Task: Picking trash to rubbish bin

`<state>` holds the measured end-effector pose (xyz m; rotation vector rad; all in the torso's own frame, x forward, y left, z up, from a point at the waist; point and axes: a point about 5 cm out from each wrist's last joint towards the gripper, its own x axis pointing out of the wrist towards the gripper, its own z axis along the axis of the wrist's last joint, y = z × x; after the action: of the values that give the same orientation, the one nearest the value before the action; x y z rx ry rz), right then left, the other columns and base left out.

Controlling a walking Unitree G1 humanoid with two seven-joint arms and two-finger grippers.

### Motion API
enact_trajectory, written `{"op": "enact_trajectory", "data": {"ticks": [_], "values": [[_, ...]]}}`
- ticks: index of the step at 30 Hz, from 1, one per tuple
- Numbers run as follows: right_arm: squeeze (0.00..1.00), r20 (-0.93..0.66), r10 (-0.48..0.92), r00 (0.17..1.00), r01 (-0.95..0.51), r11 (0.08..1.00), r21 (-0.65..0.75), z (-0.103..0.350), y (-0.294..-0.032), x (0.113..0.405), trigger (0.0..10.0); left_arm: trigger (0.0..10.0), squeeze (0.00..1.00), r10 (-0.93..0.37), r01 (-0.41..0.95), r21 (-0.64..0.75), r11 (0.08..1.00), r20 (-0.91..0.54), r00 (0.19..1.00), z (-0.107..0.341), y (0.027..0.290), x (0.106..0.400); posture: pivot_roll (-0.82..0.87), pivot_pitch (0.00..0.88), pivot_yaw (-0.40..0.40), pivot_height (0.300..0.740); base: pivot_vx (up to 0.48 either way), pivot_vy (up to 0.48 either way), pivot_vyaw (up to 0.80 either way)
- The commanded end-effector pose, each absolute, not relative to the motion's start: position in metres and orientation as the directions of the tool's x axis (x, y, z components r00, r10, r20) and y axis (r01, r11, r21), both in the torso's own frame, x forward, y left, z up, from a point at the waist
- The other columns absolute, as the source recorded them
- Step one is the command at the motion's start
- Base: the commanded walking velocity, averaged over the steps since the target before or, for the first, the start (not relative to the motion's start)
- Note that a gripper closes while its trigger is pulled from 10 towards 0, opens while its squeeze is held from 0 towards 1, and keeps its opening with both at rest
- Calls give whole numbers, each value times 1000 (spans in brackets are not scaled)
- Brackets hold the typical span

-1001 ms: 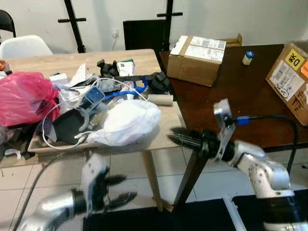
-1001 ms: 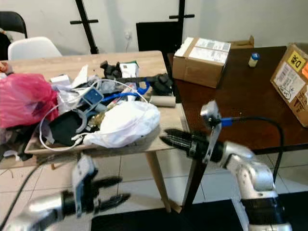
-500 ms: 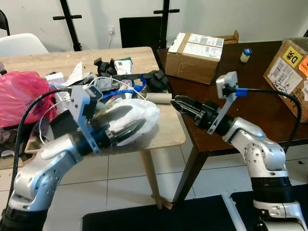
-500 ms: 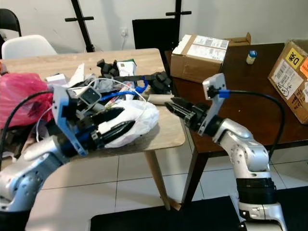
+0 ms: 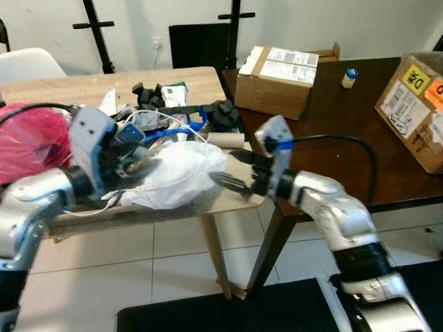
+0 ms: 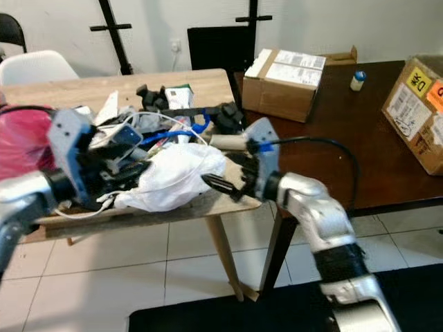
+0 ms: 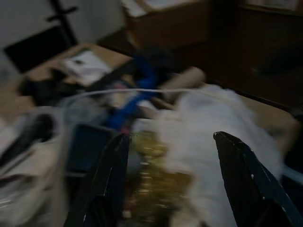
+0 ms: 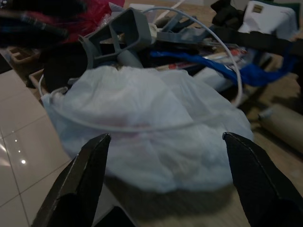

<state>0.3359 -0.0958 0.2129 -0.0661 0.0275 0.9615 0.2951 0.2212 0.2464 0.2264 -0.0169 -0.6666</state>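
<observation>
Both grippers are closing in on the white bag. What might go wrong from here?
1. A white cable loops over the white bag, so lifting could drag the clutter along.
2. The bag sits at the edge of the wooden table; a push from the right gripper or left gripper might tip it off.

The white bag [image 5: 181,173] is thin plastic, crumpled and a little translucent. The red bag [image 5: 31,142] is glossy plastic. The light table [image 5: 83,88] has a matt wood surface with visible grain, while the dark table [image 5: 332,121] is smooth, slightly shiny wood. The boxes [image 5: 277,72] are matt brown cardboard with paper labels. The floor tiles [image 5: 173,263] are glossy. The arms [image 5: 332,214] look like brushed silver metal.
</observation>
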Motion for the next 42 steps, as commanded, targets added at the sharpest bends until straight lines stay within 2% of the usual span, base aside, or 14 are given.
{"op": "enact_trajectory", "data": {"ticks": [1,5,12,17,18,19,20,21,22,27,31,32,33,42], "values": [[1000,-63,811,582,-813,580,-51,209,-90,338,10000,10000,0,-582,577,216,787,-48,812,250,229,295,2,71,7,740,0,0,0],[1000,-24,788,615,-789,615,-17,207,-77,346,10000,10000,0,-570,563,180,807,-15,821,251,229,297,0,69,7,740,0,0,0],[1000,-40,825,564,-825,564,-6,197,-38,356,10000,10000,0,-551,545,168,822,-9,834,243,218,306,-3,78,4,740,0,0,0],[1000,-108,818,565,-825,563,-43,185,-24,358,10000,10000,0,-577,570,157,806,-7,817,242,208,305,1,82,-1,740,0,0,0],[949,-145,800,582,-813,578,-75,179,-22,360,10000,10000,0,-579,573,157,804,-7,815,242,206,304,4,83,-4,740,0,0,0],[498,-175,783,597,-802,587,-110,174,-22,361,10000,10000,0,-580,574,157,803,-8,814,241,205,304,4,83,-5,740,0,0,0],[345,-195,769,609,-793,595,-131,171,-21,362,10000,10000,0,-582,576,157,802,-10,813,240,204,304,4,83,-5,740,0,0,0],[345,-195,769,609,-793,595,-131,171,-21,362,10000,10000,0,-582,576,157,802,-10,813,240,204,304,4,83,-5,740,0,0,0],[0,-202,758,620,-785,604,-139,169,-21,363,10000,10000,0,-582,577,159,801,-12,813,240,202,304,4,84,-5,740,0,0,0],[0,-180,719,672,-741,653,-156,171,-20,369,10000,10000,0,-584,578,158,801,-12,812,239,201,303,0,85,-3,740,0,0,0],[0,-128,708,695,-719,686,-108,179,-20,374,10000,10000,0,-589,583,158,797,-12,808,240,199,303,-2,87,-1,740,0,0,0],[0,-111,704,702,-712,696,-89,182,-20,375,4000,10000,0,-590,585,159,796,-13,807,240,199,303,-2,88,-1,740,0,0,0],[0,-94,702,706,-708,702,-72,185,-21,377,0,10000,0,-589,583,163,796,-16,808,240,198,304,-2,88,-1,740,0,0,0],[0,-63,700,711,-703,708,-65,190,-24,380,0,10000,0,-574,568,176,804,-19,819,240,200,305,-2,88,-2,740,0,0,0]]}}
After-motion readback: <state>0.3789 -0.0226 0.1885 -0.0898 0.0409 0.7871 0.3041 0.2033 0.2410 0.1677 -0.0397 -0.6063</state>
